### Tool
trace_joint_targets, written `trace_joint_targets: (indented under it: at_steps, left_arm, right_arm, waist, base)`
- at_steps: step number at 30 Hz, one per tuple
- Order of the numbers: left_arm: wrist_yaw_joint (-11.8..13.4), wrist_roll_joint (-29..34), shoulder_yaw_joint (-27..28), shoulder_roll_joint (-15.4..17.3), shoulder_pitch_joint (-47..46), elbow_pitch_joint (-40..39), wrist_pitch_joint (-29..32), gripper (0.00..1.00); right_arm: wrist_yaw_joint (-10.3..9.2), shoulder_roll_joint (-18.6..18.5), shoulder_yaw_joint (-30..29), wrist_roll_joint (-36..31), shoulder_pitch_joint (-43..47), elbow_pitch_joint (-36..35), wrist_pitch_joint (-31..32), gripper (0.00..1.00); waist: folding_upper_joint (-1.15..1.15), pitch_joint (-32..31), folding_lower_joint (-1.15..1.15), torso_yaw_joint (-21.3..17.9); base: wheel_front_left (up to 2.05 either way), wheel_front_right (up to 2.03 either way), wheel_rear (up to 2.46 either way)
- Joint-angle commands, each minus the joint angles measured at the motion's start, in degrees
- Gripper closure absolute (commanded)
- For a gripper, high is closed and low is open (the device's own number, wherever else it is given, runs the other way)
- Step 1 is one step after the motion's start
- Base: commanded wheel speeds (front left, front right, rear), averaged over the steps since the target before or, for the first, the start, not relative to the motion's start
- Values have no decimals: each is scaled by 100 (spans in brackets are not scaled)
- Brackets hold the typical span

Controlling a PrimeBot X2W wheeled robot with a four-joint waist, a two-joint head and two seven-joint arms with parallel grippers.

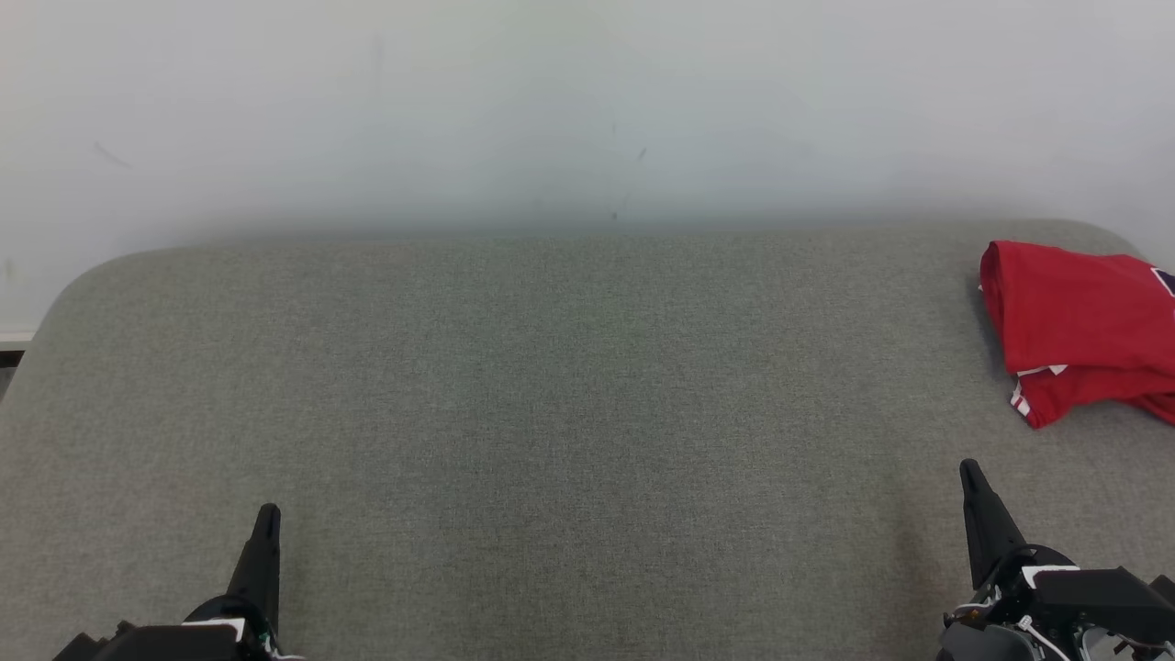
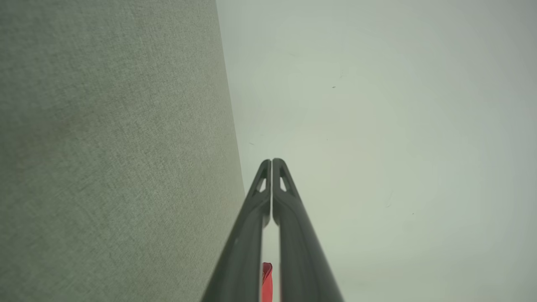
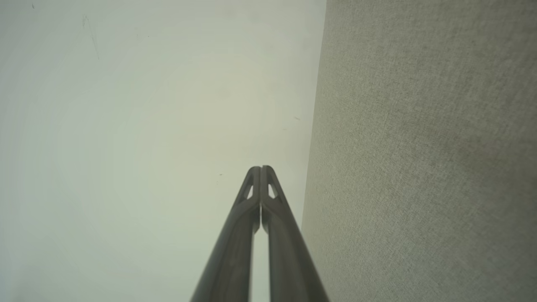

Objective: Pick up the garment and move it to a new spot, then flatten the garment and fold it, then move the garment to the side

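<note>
Garment (image 1: 1074, 321) heaped on grey surface (image 1: 551, 413), wall (image 1: 551, 110) behind

You can see the garment (image 1: 1079, 326) far off on the robot's right, near the back corner of the grey top (image 1: 551, 413). It is bright red, with thin white stripes along one edge and a small dark patch. It lies in a loose heap, maybe partly folded over, and its right side runs off the picture.
</note>
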Motion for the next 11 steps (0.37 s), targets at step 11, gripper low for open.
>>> trace_joint_targets:
  at_steps: [11]
  left_arm:
    - [-1, -32, 15, -12, -51, 7, 0, 100]
  right_arm:
    - [4, 8, -13, -19, -31, 3, 16, 100]
  waist:
    - [0, 0, 0, 0]
  base:
    - [0, 0, 0]
